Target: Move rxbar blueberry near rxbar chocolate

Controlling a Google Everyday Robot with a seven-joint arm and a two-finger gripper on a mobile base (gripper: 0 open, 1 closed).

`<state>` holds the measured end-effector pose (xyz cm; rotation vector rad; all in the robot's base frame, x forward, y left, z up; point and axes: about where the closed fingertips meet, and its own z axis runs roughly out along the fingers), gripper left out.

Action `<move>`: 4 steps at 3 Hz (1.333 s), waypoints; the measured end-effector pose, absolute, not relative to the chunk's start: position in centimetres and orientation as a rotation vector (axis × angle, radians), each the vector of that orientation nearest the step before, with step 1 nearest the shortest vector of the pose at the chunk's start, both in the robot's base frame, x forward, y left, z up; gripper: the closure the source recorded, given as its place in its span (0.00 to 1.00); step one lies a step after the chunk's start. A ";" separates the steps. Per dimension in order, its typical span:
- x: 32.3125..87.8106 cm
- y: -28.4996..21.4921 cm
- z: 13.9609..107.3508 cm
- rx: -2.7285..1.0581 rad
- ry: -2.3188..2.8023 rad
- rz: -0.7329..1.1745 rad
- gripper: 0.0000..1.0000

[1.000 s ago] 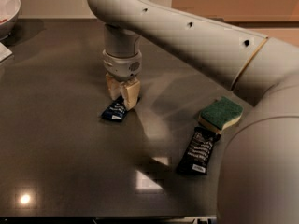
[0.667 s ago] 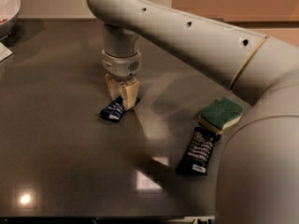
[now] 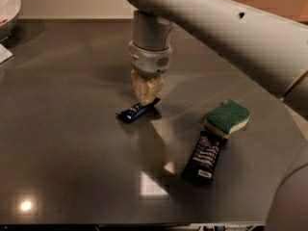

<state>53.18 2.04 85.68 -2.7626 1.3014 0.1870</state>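
Dark blue rxbar blueberry (image 3: 134, 112): held by its far end at the gripper tips, slanting down and camera-left from them; I can't tell if the low end is touching the table or just off it
gripper (image 3: 148, 99): pointing straight down, fingers pinched shut on that end of the blue bar
what changed: a second ago the tips were planted on the bar, which lay further camera-left; now gripper and bar have shifted camera-right together, and the bar still points camera-left from the tips
meaning: I read the grasp as good, the pick as done and the carry as just begun
rxbar chocolate (image 3: 204, 155): camera-right of the gripper and nearer the camera, well apart from it, lying flat, not moved
green sponge (image 3: 228, 117): camera-right of the gripper, at the black bar's far end and touching or overlapping it, not moved
table (image 3: 72, 153): dark glossy top, nothing in the way between the gripper and the black bar
left to do: most of the gap is still open; needs more travel camera-right and toward the camera, then a release
risk: with only an end pinch the bar may pivot or slip; I'd set it down on the black bar's gripper-facing side, away from the sponge
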 end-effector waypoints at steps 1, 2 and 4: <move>51.4 -1.0 86.9 -2.697 1.415 0.221 1.00; 49.9 -3.6 87.7 -2.638 1.519 0.250 1.00; 45.8 -6.8 87.8 -2.549 1.649 0.318 0.83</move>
